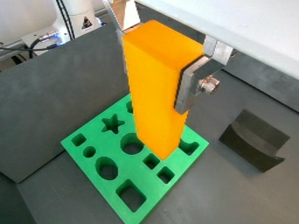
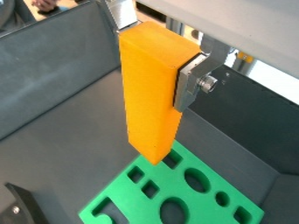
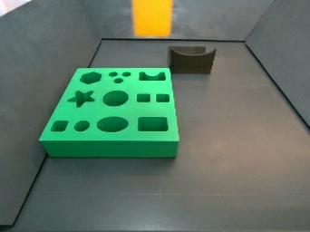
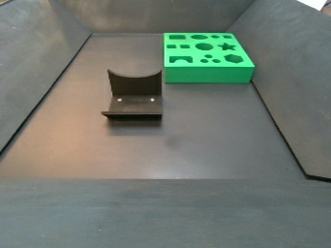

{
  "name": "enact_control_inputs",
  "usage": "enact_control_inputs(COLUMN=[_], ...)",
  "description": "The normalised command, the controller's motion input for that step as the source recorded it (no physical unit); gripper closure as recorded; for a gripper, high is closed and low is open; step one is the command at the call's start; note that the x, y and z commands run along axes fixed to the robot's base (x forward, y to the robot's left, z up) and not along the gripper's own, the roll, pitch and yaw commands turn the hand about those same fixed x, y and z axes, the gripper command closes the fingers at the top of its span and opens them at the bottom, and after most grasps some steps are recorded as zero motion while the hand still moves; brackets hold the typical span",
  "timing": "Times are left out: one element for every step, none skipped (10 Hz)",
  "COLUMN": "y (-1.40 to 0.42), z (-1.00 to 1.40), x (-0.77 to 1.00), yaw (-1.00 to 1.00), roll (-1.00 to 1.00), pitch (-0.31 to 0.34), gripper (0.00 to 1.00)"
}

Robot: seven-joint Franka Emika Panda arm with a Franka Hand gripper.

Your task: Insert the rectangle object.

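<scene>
The rectangle object (image 1: pixel 156 87) is a tall bright orange block, held upright between the fingers of my gripper (image 1: pixel 158 74), which is shut on its upper part. One silver finger (image 1: pixel 193 87) presses its side; the opposite one is mostly hidden. It shows the same way in a wrist view (image 2: pixel 152 87), gripper (image 2: pixel 158 57). The block hangs in the air above the green board with shaped holes (image 1: pixel 111 162), (image 2: pixel 187 197), not touching it. In a side view only the block's lower end (image 3: pixel 151 16) shows, high behind the board (image 3: pixel 115 109); the gripper is out of frame. In a side view the board (image 4: pixel 207 58) shows without the block.
The dark fixture with a curved notch (image 3: pixel 191 59) stands on the dark floor beside the board, and also shows in a side view (image 4: pixel 132 94) and in both wrist views (image 1: pixel 257 136), (image 2: pixel 17 206). Sloped dark walls (image 3: pixel 273 72) surround the floor.
</scene>
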Motion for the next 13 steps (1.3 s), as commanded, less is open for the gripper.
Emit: enact_control_inputs(y=[-0.11, -0.03, 0.0, 0.0, 0.02, 0.0, 0.0, -0.13, -0.42, -0.43, -0.31, -0.23, -0.17], z=[-0.99, -0.83, -0.61, -0.54, -0.41, -0.39, -0.51, -0.68, -0.57, -0.41, -0.24, -0.17, -0.13], x=[-0.55, -0.36, -0.3, -0.28, -0.43, -0.3, -0.23, -0.03, 0.51, 0.65, 0.69, 0.73, 0.77], yaw=[0.0, 0.0, 0.0, 0.0, 0.0, 0.03, 0.03, 0.0, -0.18, -0.25, -0.26, -0.2, -0.13], roll=[-0.04, -0.04, -0.07, -0.09, -0.07, -0.1, -0.06, -0.05, -0.11, -0.05, -0.06, 0.0, 0.02], pitch=[-0.016, 0.0, 0.0, 0.0, -0.054, -0.07, -0.053, -0.036, 0.0, 0.017, 0.029, 0.056, 0.11], gripper=[1.0, 1.0, 1.0, 1.0, 1.0, 1.0, 1.0, 1.0, 1.0, 1.0, 1.0, 1.0, 1.0])
